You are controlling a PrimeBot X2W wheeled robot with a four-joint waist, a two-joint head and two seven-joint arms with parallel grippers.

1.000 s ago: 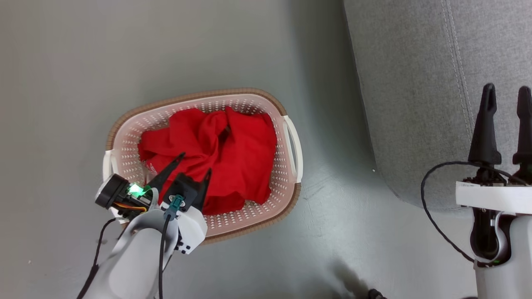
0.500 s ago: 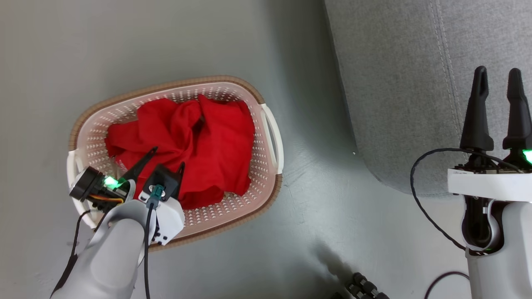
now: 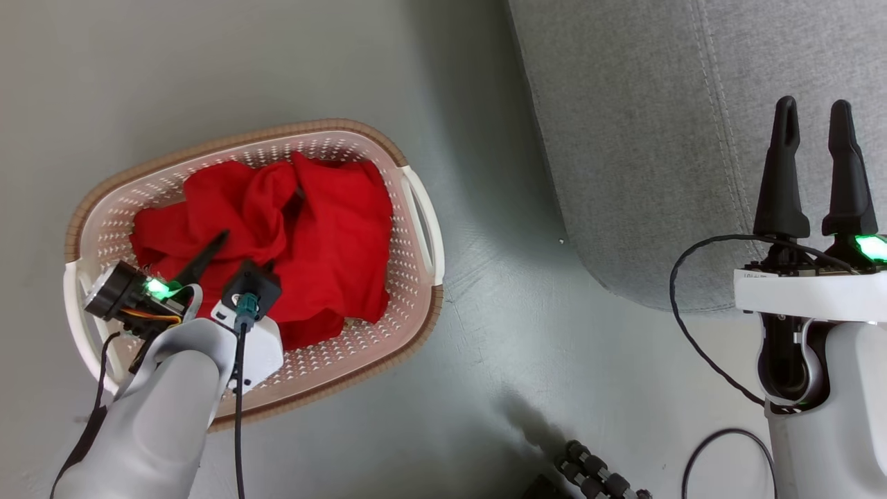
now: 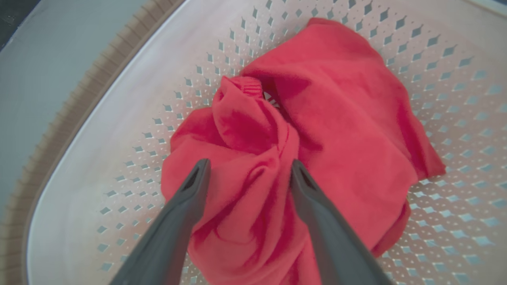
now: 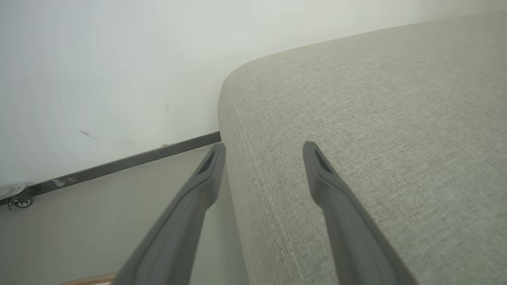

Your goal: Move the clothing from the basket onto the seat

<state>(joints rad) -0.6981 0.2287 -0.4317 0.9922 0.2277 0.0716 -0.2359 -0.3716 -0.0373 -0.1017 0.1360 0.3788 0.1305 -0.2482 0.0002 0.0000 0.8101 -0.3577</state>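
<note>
Clothing (image 3: 326, 229) fills the basket (image 3: 416, 208) at left; seat (image 3: 658, 138), upper right, shows none. Left gripper (image 3: 242, 251) wide over the pile, right gripper (image 3: 812, 107) wide, both empty

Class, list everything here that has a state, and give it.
Oval cream brown-rimmed plastic basket: upright on grey floor, loaded.
Crumpled bright red fabric clothing: heaped in basket, ungripped.
Light grey upholstered seat: no clothing visible on it.
Left hand: open, fingers astride a clothing fold.
Right hand: open, empty.

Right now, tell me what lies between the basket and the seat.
In the head view, bare grey floor separates the basket from the seat, with one tiny pale speck on it.
</note>
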